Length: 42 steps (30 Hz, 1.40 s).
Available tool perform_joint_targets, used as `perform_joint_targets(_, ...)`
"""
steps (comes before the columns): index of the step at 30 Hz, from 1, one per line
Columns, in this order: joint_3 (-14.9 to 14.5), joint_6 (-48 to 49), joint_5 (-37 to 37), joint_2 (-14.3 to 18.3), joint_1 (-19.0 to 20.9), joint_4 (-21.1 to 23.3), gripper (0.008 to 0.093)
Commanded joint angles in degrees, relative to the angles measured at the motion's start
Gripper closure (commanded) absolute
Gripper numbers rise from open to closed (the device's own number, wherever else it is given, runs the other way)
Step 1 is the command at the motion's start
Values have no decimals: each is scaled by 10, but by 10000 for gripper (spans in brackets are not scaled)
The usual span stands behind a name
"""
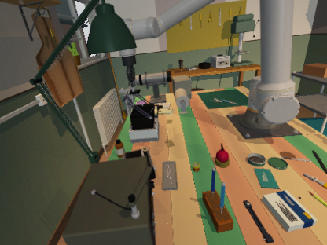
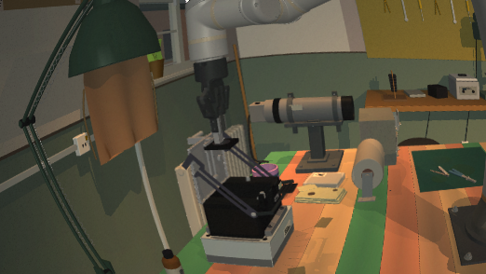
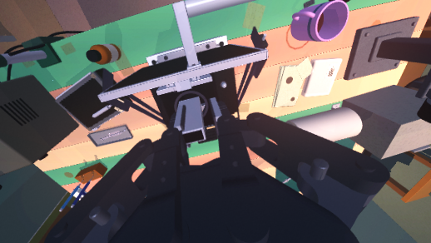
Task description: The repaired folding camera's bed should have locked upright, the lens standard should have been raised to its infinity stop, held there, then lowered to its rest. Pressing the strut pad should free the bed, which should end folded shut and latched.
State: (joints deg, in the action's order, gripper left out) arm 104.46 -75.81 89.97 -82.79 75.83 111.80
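The black folding camera (image 2: 244, 207) sits on a grey base at the left rear of the bench, its bed (image 3: 183, 73) raised and braced by thin struts (image 2: 223, 186). The grey lens standard tab (image 3: 189, 120) at the top of the camera is gripped by my closed gripper (image 3: 197, 118), which hangs straight down from the arm above it (image 2: 218, 135). In the wrist camera the bed shows as a dark panel with a pale metal rim just beyond the fingers. The strut pad is not something I can make out.
A dark green box (image 1: 112, 200) fills the near left corner. A green desk lamp (image 1: 110, 33) hangs over the left edge. A grey telescope on a stand (image 2: 309, 112), a purple mug (image 3: 320, 18), a paper roll (image 2: 370, 167) and a radiator (image 1: 107, 114) surround the camera.
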Motion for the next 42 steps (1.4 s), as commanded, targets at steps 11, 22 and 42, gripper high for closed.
perform_joint_targets(11, 3, 0, 0, 3, 0, 5, 934)
perform_joint_targets(22, 7, 0, 0, 5, 0, 11, 934)
perform_joint_targets(42, 13, 0, 0, 8, 0, 20, 934)
